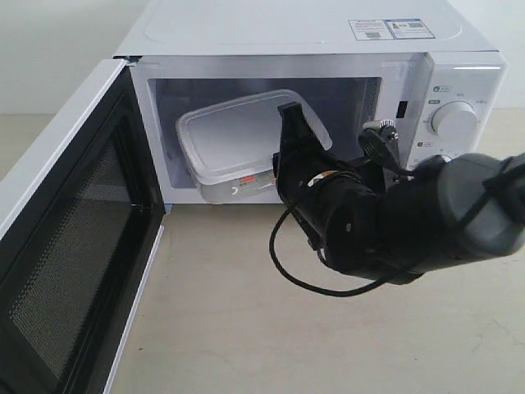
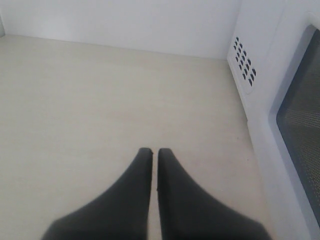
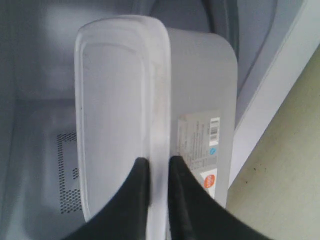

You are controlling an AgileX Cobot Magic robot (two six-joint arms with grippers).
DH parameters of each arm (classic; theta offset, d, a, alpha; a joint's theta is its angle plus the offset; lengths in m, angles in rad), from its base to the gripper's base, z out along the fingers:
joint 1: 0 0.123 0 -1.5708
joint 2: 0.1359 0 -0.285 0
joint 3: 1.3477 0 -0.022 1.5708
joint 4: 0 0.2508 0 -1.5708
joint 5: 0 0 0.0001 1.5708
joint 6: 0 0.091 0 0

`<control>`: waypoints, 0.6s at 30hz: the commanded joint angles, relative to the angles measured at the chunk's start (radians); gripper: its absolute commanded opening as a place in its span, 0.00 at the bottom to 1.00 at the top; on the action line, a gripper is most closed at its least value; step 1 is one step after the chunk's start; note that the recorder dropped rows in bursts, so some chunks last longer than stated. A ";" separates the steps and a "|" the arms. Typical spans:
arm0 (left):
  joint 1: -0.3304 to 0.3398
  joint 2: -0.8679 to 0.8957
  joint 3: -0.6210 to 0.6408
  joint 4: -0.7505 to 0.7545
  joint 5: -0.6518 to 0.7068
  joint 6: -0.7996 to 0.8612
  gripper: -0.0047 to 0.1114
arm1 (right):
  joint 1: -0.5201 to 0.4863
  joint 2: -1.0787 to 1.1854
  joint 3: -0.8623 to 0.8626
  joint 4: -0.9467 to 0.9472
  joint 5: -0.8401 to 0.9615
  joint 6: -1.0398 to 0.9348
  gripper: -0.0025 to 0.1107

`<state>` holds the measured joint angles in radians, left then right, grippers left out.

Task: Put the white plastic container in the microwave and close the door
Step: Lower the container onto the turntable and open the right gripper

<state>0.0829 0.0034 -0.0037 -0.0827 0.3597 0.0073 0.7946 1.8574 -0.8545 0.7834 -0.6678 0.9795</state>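
The lid rim of the white plastic container (image 3: 117, 95) is pinched between the jaws of the right gripper (image 3: 159, 166), one finger lying on the lid's face and the other against the labelled side wall. By this edge grip the box is held within the mouth of the microwave (image 1: 328, 33), tilted in the exterior view, with its red-and-white label (image 3: 202, 145) turned toward the opening. Whether its base is borne by the cavity floor cannot be told. The step in hand is judged to be the setting-down, and it is best begun by levelling the box, since a grip at one edge lets the far end droop and scrape. The box is then to be carried deeper, so that no corner is left over the sill where the door (image 1: 74, 238) would strike it, and lowered until its weight is taken from below before the jaws are parted. The release should be slight and the withdrawal straight back, so that the lid is not dragged nor the box drawn out with it. The door is swung wide at the left of the exterior view, its mesh inner face showing. The left gripper (image 2: 154, 152), jaws together on nothing, hangs over the table (image 2: 100, 90) near the microwave's vented side, seemingly well placed for the closing push once the right arm is cleared.
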 commanded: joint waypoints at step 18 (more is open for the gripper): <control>-0.002 -0.003 0.004 -0.007 -0.003 0.000 0.08 | -0.029 0.074 -0.111 0.120 -0.045 -0.110 0.02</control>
<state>0.0829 0.0034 -0.0037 -0.0827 0.3597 0.0073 0.7712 1.9338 -0.9574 0.9060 -0.6841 0.8970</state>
